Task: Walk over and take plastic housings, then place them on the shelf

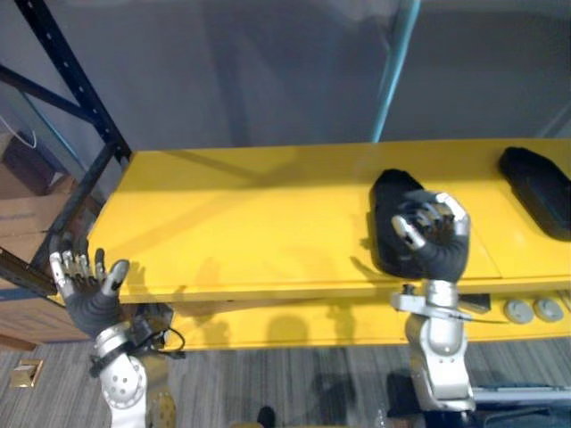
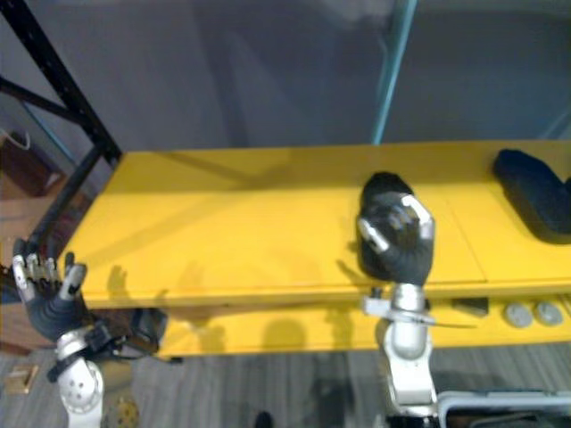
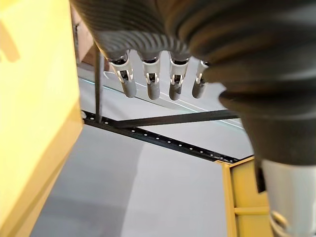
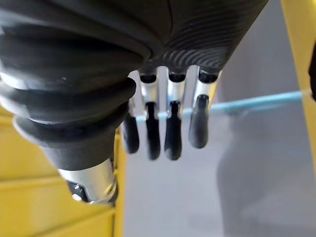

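A black plastic housing lies on the yellow shelf, right of its middle. My right hand hovers at the housing's near end and hides part of it. Its fingers are loosely bent and hold nothing. A second black housing lies at the shelf's far right. My left hand is raised at the shelf's near left corner, off its edge. Its fingers are spread and hold nothing.
A black rack upright with a diagonal brace stands at the left, with cardboard boxes behind it. A teal pole rises behind the shelf. On a lower yellow level, two grey round discs lie at the right.
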You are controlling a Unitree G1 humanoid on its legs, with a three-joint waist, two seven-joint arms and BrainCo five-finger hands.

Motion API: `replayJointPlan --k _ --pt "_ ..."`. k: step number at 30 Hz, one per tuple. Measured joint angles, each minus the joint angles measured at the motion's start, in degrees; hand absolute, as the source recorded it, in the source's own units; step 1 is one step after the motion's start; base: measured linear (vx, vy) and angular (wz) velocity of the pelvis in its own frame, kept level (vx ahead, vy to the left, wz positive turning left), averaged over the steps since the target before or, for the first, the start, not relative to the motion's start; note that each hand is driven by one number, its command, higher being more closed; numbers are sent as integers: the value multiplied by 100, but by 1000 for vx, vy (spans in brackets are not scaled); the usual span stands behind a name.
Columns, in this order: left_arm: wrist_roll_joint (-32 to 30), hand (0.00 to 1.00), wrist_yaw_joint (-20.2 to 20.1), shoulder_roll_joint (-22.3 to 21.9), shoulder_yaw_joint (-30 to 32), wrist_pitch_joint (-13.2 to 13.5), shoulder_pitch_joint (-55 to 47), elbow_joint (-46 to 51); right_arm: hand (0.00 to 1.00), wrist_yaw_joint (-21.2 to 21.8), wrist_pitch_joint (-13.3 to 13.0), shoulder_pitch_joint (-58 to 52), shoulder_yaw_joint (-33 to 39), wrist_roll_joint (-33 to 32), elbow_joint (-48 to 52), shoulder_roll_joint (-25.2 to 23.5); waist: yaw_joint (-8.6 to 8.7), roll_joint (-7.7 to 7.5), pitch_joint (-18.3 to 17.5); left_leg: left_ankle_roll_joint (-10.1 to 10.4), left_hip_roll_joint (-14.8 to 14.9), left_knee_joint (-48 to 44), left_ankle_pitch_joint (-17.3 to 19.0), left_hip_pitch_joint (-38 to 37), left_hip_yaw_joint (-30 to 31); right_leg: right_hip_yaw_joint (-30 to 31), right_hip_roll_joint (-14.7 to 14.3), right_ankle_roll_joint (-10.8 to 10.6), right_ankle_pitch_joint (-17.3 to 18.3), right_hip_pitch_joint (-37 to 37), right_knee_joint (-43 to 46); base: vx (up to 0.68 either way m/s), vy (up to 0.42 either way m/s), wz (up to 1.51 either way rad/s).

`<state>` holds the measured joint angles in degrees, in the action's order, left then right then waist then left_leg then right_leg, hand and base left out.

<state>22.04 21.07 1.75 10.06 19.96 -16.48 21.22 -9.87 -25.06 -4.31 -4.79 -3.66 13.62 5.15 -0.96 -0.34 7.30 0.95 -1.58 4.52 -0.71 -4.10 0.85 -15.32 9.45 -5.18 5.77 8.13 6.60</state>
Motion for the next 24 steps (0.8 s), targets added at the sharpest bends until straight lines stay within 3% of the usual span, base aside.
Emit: replayJointPlan --k 6,10,14,19,24 --pt "-14 0 14 -3 -14 8 -284 1 100 -26 -7 -777 -388 120 255 -176 25 -40 25 14 -1 43 65 5 -138 188 -3 -1 0 -22 -101 -23 4 -12" --pt "-7 0 56 -1 -67 35 -343 2 100 23 -164 -1153 -439 111 413 -173 69 -39 28 -19 26 45 96 27 -234 295 -29 -1 -1 -81 -132 -16 -12 -14" --pt "-4 0 67 1 -337 90 -342 10 100 428 -161 -1349 -442 -172 456 -136 175 -22 37 -1 53 44 47 40 -307 384 -57 -1 0 -136 -137 1 -11 -9" --pt "3 0 60 2 -481 93 -342 120 100 1069 -9 -1830 -443 -726 642 -27 212 11 36 20 55 36 13 125 -381 456 -60 -1 0 -268 -137 4 -2 -5" --pt "3 0 61 10 -687 118 -401 199 100 1572 421 -2209 -455 -976 637 89 246 22 32 25 55 14 9 116 -439 516 -59 1 1 -299 -136 -8 -1 -6"
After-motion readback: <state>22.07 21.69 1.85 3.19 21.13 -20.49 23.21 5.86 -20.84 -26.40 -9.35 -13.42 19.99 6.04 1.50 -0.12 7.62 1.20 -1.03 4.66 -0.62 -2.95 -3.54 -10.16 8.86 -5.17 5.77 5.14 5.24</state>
